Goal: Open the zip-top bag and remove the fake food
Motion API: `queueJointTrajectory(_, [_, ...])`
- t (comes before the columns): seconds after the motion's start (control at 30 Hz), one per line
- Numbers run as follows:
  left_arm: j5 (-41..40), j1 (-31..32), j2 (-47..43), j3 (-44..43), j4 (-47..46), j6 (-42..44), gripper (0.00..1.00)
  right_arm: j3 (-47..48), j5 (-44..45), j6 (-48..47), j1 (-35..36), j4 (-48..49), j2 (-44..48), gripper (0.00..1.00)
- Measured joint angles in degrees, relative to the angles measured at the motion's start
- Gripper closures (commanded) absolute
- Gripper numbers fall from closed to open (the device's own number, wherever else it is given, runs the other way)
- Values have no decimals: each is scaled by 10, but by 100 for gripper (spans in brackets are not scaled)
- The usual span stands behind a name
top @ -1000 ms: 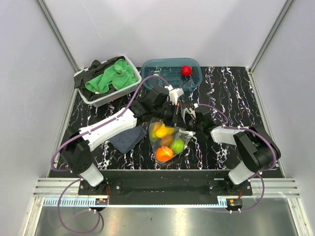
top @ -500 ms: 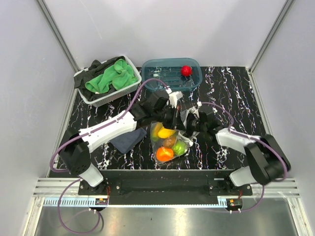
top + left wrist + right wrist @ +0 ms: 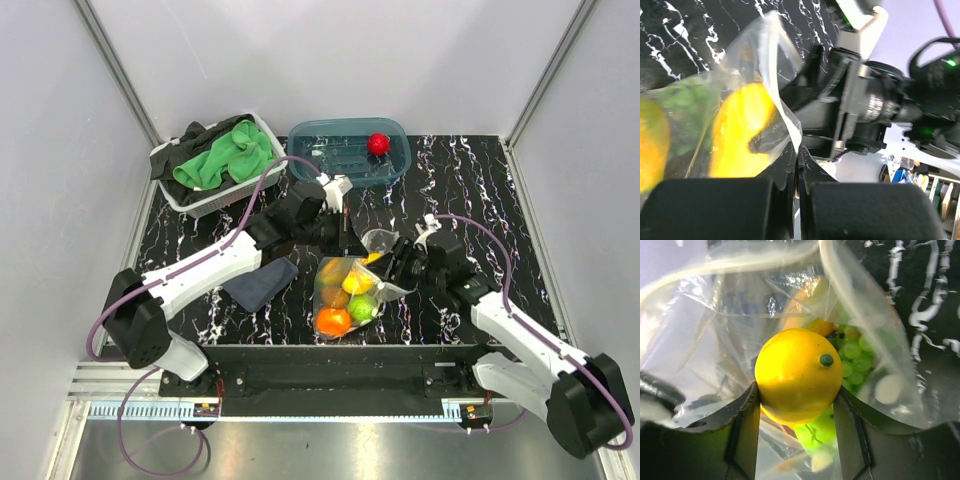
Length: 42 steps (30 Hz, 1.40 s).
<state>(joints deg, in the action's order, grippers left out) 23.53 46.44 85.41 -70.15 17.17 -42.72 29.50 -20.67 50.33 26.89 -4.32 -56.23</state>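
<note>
Left gripper [image 3: 796, 150] clamped on zip-top bag [image 3: 880, 340] lip | right gripper [image 3: 796, 401] grasping yellow lemon [image 3: 797, 371] | advice: withdraw straight out, holding lip taut.

Yellow lemon [image 3: 797, 375]; green grapes [image 3: 856, 362]; clear bag [image 3: 715, 305]; black white-veined table [image 3: 470, 180].

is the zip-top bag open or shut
Open: the zip-top bag gapes in the right wrist view, with the right gripper clamping a yellow lemon at its mouth.
</note>
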Motion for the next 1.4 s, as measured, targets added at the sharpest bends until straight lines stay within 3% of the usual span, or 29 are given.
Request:
queueJointTrajectory(0.23, [-8,-5,-20,31,-2,-2,100,54,63,-58,1,-116,58,100])
queueJointTrajectory(0.57, [-28,-17,-43,33,10,20,100,246,120,-152,1,-210,16,100])
queueJointTrajectory(0.83, [-27,-32,-45,32,31,45,100,448,170,-205,-33,-199,-116,100])
queueJointTrajectory(1.4, [12,-40,-33,-19,89,167,100,686,160,-217,-134,-144,-541,100])
